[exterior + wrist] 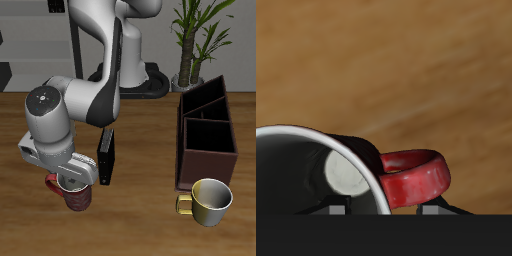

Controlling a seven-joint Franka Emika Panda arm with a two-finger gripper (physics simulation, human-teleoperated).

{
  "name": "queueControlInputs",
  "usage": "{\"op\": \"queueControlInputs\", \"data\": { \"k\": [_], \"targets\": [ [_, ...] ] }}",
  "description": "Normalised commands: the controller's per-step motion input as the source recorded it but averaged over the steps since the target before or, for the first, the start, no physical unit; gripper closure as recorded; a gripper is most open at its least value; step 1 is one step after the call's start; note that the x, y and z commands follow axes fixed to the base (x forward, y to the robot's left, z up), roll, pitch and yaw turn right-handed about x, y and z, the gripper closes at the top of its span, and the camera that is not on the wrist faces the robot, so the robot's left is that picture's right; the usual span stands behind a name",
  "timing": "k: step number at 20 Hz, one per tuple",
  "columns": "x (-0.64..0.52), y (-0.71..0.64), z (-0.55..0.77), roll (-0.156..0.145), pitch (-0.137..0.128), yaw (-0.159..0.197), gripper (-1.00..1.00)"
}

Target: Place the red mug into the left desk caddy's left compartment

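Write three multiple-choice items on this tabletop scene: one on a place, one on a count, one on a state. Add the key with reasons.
1. Where is the red mug?
A. inside the left desk caddy
B. held in the gripper
C. stacked on the yellow-gold mug

2. How many mugs are in view?
A. one
B. two
C. four

3. How does the yellow-gold mug stand?
A. upright, opening up
B. tipped on its side
C. upside down

Key:
1 B: in the exterior view it is held by its rim in the gripper, far from the caddy.
2 B: one red and one yellow-gold.
3 A: its open rim faces up, in front of the caddy.
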Motion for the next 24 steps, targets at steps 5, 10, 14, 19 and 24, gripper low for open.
{"op": "queueControlInputs", "data": {
  "k": [5,10,14,19,24],
  "targets": [
    [0.01,-0.04,0.16,0.019,-0.01,-0.051,1.0],
    [0.02,-0.02,0.22,0.003,-0.027,-0.016,1.0],
    [-0.06,0.1,0.37,0.01,-0.041,0.004,1.0],
    [-0.16,0.12,0.63,0.014,-0.064,-0.011,1.0],
    [-0.24,0.16,0.78,0.012,-0.08,0.019,1.0]
  ]
}}
